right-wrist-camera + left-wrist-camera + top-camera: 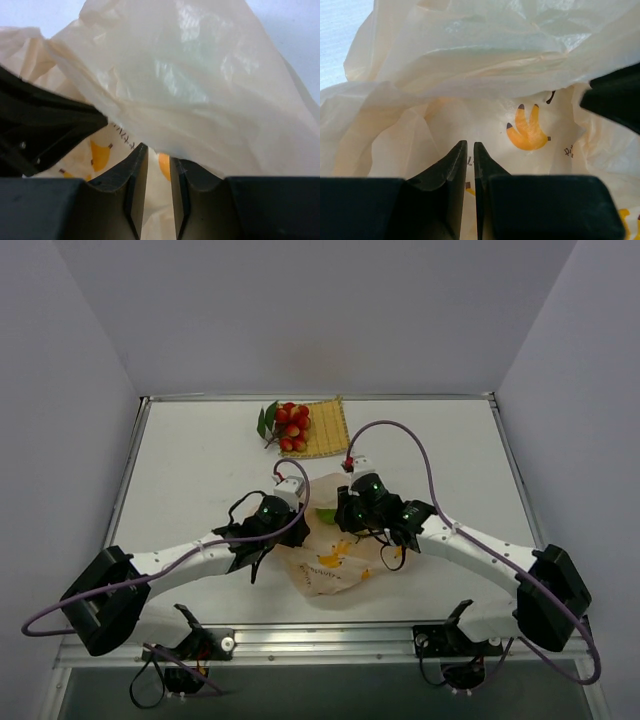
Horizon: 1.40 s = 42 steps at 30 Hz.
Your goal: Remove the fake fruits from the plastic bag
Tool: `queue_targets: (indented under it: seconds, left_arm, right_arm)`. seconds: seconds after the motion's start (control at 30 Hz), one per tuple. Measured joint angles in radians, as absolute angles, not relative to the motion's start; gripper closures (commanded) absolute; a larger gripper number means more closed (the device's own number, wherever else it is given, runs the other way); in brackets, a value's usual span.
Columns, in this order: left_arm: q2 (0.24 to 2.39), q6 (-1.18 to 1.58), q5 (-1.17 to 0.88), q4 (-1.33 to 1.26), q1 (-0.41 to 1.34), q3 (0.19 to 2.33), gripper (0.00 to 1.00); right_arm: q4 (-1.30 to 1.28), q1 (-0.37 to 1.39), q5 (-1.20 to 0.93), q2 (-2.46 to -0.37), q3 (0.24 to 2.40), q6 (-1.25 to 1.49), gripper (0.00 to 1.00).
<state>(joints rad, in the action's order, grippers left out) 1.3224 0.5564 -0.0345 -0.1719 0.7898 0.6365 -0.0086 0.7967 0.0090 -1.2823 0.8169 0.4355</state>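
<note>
**Surroundings.** The white table (190,470) carries a square yellow mat (330,435) at its far side. The red berries (292,426) with their dark leaves lie on the left edge of this mat, outside the plastic bag (335,565) and well apart from it. The bag lies crumpled at the near centre of the table, between the two arms. A round lime-green fruit (326,513) shows at the bag's far end, between the two wrists. No pear can be made out.

**Obstructions.** In both wrist views, loose folds of bag film rise in front of the fingers and block the view of the inside. A banana print (527,131) shows on the film.

**Left gripper** (470,146). The jaws are drawn almost together, leaving only a thin slit. Nothing is seen clamped between them. The bag lies just beyond the tips.

**Right gripper** (157,152). The jaws stand a narrow gap apart. A fold of the bag comes down to the tips. Whether the film is pinched cannot be told.
</note>
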Motion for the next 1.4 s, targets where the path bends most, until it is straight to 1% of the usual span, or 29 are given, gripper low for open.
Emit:
queue_targets:
  seconds: [0.17,0.33,0.6,0.63,0.67,0.73,0.77,0.83,0.93,1.1,1.23,1.33,1.4]
  left_arm:
    - [1.335,0.556,-0.025,-0.151,0.790,0.637,0.90]
    - [1.335,0.552,-0.015,-0.136,0.790,0.637,0.90]
    - [1.335,0.545,-0.001,-0.126,0.790,0.637,0.89]
    - [1.335,0.542,0.000,-0.123,0.790,0.637,0.86]
    - [1.335,0.540,0.000,-0.121,0.790,0.637,0.77]
    - [1.335,0.532,-0.002,-0.109,0.790,0.642,0.64]
    - [1.334,0.531,-0.005,-0.104,0.790,0.647,0.55]
    - [1.331,0.532,-0.016,-0.093,0.791,0.665,0.50]
    - [1.330,0.538,-0.038,-0.089,0.794,0.714,0.47]
    - [1.333,0.553,-0.062,-0.084,0.829,0.805,0.49]
    - [1.368,0.550,-0.052,-0.059,0.859,0.861,0.48]
    - [1.434,0.523,-0.019,-0.019,0.859,0.897,0.43]
    - [1.484,0.501,0.002,0.003,0.856,0.915,0.43]
  right_arm:
    - [0.075,0.702,-0.033,-1.390,0.860,0.411,0.86]
    - [0.166,0.567,-0.042,-1.442,0.909,0.407,0.86]
    - [0.285,0.496,-0.051,-1.659,0.933,0.419,0.89]
    - [0.289,0.489,-0.051,-1.683,0.933,0.419,0.88]
    - [0.291,0.485,-0.050,-1.702,0.931,0.420,0.88]
    - [0.296,0.479,-0.041,-1.720,0.920,0.424,0.88]
    - [0.299,0.478,-0.031,-1.721,0.912,0.426,0.88]
    - [0.318,0.478,-0.018,-1.720,0.894,0.435,0.87]
    - [0.354,0.480,-0.017,-1.720,0.860,0.444,0.85]
    - [0.384,0.508,-0.050,-1.710,0.801,0.445,0.85]
    - [0.391,0.533,-0.080,-1.631,0.730,0.445,0.85]
    - [0.404,0.542,-0.088,-1.558,0.688,0.445,0.85]
    - [0.416,0.550,-0.085,-1.525,0.667,0.445,0.85]
